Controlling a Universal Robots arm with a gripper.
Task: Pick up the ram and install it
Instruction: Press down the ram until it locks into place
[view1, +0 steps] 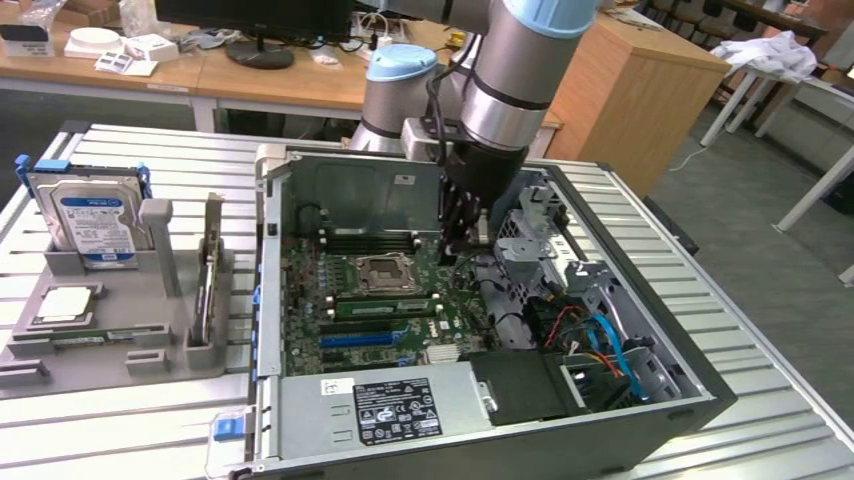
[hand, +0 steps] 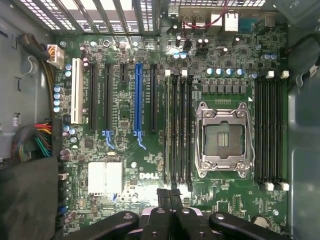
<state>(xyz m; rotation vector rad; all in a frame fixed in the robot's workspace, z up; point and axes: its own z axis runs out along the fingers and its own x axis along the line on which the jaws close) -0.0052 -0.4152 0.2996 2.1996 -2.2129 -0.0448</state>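
Arm reaches down into the open PC case (view1: 694, 385) on the slatted table (view1: 134, 150). Gripper (view1: 461, 252) hangs low over the motherboard (view1: 314, 345), just beside the CPU socket (view1: 387, 272).

In the wrist view I see the gripper (hand: 170, 193) with its fingers pressed together, and I can make out nothing between them. The tips sit over one end of the black memory slots (hand: 178, 130) that run alongside the CPU socket (hand: 224, 136).

The ram (view1: 383, 305) reads as a thin green strip in the slot bank next to the socket, on the side towards the blue slot (view1: 358, 340). I cannot tell whether it is fully seated.

At the exterior view's left, well apart from the case, a hard drive (view1: 87, 215) stands upright in a grey fixture (view1: 120, 330).
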